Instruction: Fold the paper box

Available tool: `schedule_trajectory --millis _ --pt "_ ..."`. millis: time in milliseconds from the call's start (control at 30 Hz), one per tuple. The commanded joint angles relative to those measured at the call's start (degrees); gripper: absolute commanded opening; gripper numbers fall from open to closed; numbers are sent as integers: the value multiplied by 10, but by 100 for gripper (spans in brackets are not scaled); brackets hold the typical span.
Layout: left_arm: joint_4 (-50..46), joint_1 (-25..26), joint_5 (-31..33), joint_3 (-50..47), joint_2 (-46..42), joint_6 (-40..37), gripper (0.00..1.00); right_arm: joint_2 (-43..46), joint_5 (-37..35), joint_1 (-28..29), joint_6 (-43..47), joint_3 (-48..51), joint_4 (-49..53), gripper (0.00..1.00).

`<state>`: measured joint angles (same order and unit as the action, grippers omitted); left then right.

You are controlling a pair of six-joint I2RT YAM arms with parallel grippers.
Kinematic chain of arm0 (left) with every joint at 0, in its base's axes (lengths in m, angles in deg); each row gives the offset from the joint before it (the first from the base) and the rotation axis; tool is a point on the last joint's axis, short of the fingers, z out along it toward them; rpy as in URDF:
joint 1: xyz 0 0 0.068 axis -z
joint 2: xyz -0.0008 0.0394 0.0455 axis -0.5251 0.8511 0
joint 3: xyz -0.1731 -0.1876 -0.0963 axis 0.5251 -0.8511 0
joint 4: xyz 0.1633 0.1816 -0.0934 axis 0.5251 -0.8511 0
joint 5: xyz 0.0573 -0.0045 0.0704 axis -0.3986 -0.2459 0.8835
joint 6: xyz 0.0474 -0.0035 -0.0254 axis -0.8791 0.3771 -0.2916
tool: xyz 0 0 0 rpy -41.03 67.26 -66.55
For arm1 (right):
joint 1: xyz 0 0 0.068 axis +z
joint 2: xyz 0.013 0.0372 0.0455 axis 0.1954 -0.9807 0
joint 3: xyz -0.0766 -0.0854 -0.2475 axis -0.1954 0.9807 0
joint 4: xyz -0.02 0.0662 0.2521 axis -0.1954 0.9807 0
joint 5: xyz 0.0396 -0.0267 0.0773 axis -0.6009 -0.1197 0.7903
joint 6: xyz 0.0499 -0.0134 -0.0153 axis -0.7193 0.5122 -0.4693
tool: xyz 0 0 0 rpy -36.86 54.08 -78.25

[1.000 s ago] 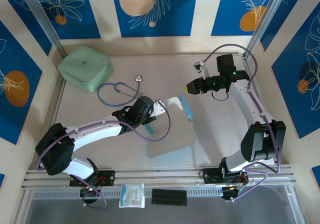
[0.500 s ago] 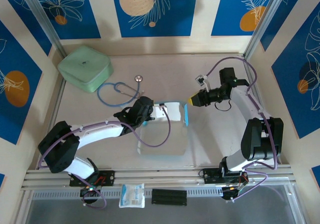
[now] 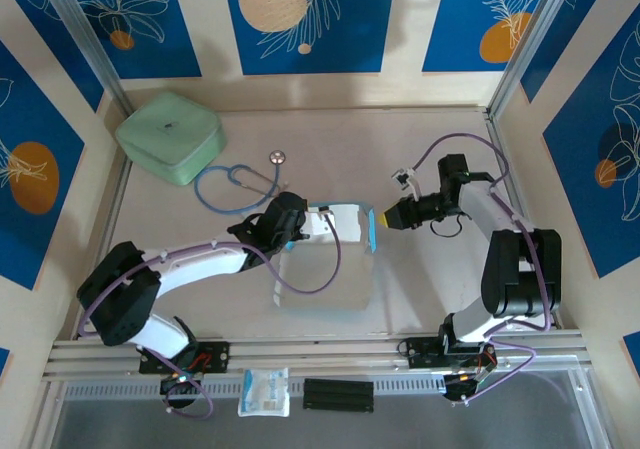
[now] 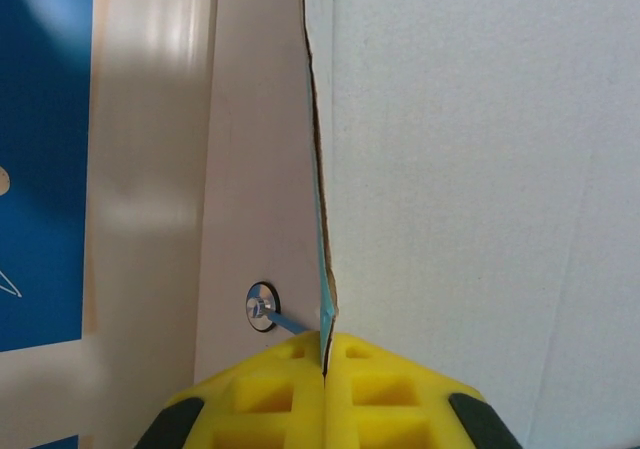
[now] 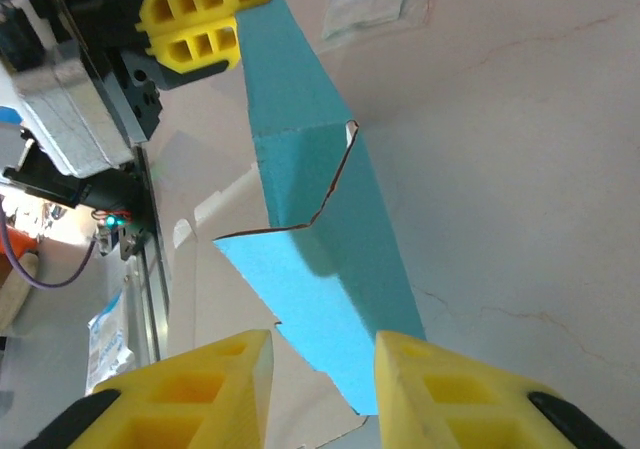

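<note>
The paper box (image 3: 328, 259) is an unfolded card standing on the table, its white face (image 4: 470, 169) towards the left wrist camera and its teal face (image 5: 300, 109) towards the right wrist camera. My left gripper (image 3: 298, 221) is shut on the card's upper left edge (image 4: 325, 354). A teal strip (image 3: 372, 231) runs along the card's right side. My right gripper (image 3: 384, 216) is at that strip with its jaws open. A teal flap (image 5: 345, 319) lies between its yellow fingers (image 5: 450, 389), and a gap shows only on its left side.
A mint-green case (image 3: 170, 134) sits at the back left, with a blue stethoscope (image 3: 240, 184) in front of it and its chest piece (image 4: 262, 304) just beyond the card. A clear packet (image 3: 264, 390) and a black block (image 3: 338, 394) lie on the front rail.
My right gripper has come down and towards the box's teal edge, and its jaws have narrowed. The card has swung from a tilted sheet to stand more upright. The left grip is unchanged.
</note>
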<state>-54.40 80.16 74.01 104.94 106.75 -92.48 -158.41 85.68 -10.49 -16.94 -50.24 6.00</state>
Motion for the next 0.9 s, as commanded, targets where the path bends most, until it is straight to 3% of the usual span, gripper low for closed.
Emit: schedule_trajectory --millis 0,500,867 --pt "15 -6 -16 4 12 -10 0 -16 -10 12 20 4 -6 31" --pt "8 -6 -21 15 22 -2 0 -32 -10 56 18 -12 -27 26" --pt "5 -5 -22 14 22 6 0 -22 -167 111 -69 1 -107 30"
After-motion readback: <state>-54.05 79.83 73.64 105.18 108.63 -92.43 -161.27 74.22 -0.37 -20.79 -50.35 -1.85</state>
